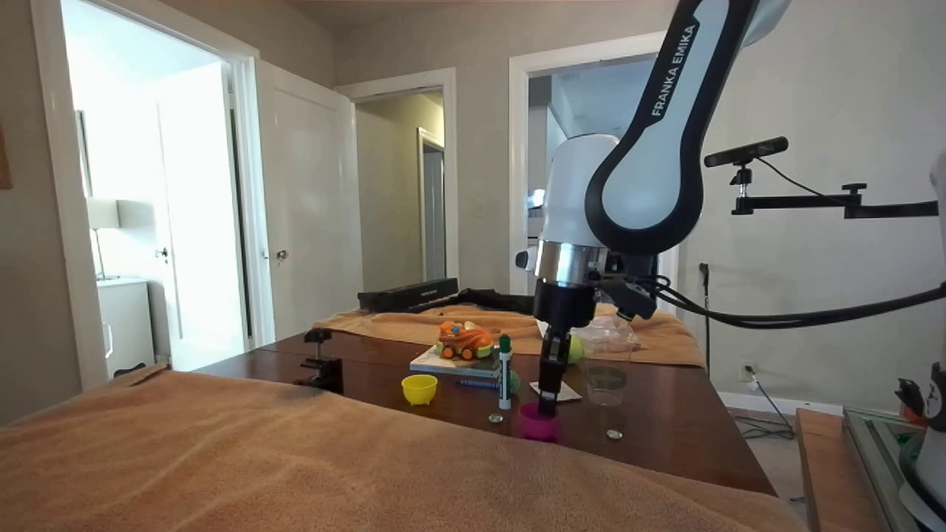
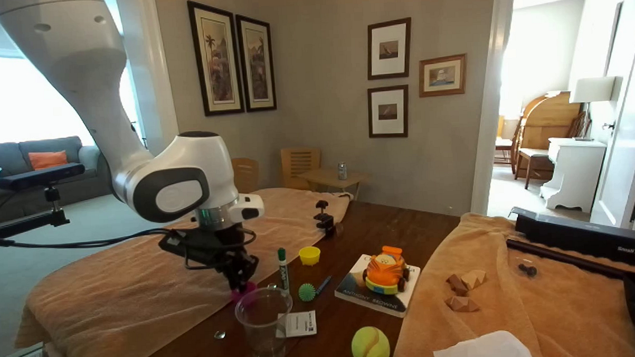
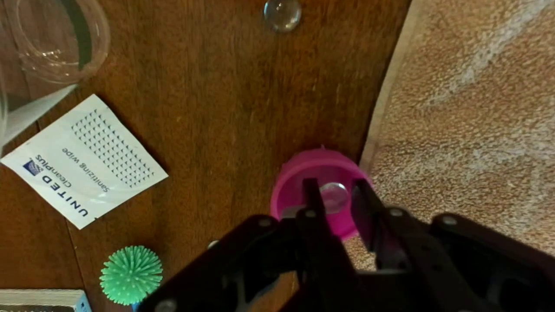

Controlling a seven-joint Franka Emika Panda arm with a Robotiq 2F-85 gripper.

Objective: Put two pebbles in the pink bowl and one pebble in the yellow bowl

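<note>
The pink bowl (image 1: 539, 425) stands near the towel's edge, with my gripper (image 1: 548, 408) pointing down into it. In the wrist view, my gripper (image 3: 334, 184) is slightly open over the bowl (image 3: 321, 162). A clear pebble (image 3: 334, 198) shows inside the bowl between the fingers, with a gap to the right finger. A pale patch beside the left finger is unclear. Another pebble (image 1: 614, 434) lies on the table to one side, and one more pebble (image 1: 496, 418) is by the marker's foot. The yellow bowl (image 2: 309, 255) stands farther off; its inside cannot be made out.
An upright green-capped marker (image 1: 505, 373) stands between the bowls. Close by are a clear plastic cup (image 2: 264, 328), a green spiky ball (image 3: 131, 275), a wipe packet (image 3: 86, 162) and a book (image 2: 348, 288) bearing an orange toy (image 2: 387, 271). A tennis ball (image 2: 371, 347) lies behind the cup.
</note>
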